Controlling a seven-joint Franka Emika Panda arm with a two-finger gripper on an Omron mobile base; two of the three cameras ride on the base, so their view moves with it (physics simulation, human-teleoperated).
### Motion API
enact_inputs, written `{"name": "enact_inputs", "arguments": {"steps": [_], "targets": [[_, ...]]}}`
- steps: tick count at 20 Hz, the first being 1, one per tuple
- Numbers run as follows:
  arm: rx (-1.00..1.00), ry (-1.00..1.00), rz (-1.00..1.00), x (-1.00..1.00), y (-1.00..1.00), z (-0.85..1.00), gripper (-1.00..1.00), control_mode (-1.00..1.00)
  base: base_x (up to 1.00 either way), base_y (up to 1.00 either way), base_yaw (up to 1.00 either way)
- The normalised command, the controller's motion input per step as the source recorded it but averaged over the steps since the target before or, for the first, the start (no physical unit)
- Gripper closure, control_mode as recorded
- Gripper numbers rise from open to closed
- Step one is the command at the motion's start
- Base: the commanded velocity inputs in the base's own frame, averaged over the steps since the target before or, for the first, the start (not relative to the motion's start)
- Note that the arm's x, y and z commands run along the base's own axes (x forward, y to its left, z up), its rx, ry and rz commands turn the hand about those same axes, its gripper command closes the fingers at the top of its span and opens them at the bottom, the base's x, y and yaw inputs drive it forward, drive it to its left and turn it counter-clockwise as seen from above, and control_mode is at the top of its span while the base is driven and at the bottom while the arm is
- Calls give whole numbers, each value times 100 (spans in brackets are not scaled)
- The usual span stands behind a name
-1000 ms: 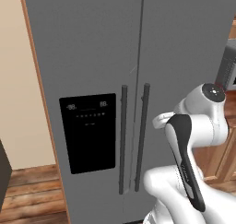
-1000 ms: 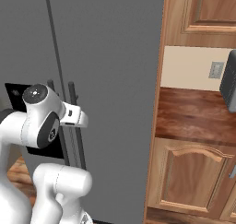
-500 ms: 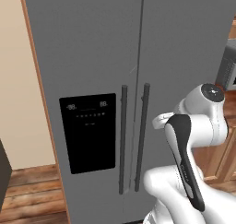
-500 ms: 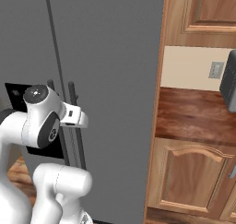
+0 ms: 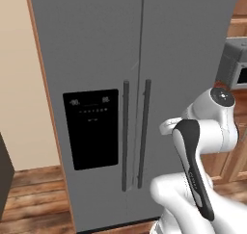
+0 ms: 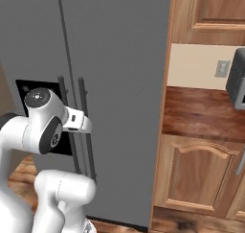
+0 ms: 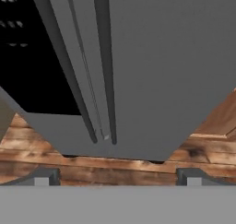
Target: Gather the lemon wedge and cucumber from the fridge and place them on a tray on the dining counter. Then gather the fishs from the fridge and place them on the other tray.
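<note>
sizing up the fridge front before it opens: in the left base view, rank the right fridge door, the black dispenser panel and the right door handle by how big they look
1. right fridge door
2. black dispenser panel
3. right door handle, taller than the panel but far thinner

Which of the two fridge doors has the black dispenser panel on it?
The left door carries the black dispenser panel, beside its vertical handle. The right door is plain grey, with a handle and nothing else.
</note>
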Motion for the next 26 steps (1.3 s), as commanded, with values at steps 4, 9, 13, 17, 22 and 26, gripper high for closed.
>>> {"name": "enact_inputs", "arguments": {"steps": [4, 9, 13, 17, 22, 26], "targets": [[0, 0, 0, 0, 0, 0, -100, 100, -42, 18, 0], [0, 0, 0, 0, 0, 0, -100, 100, -41, 28, 0], [0, 0, 0, 0, 0, 0, -100, 100, -40, 42, 0], [0, 0, 0, 0, 0, 0, -100, 100, -41, 41, 0], [0, 0, 0, 0, 0, 0, -100, 100, -38, 30, 0], [0, 0, 0, 0, 0, 0, -100, 100, -38, 1, 0]]}}
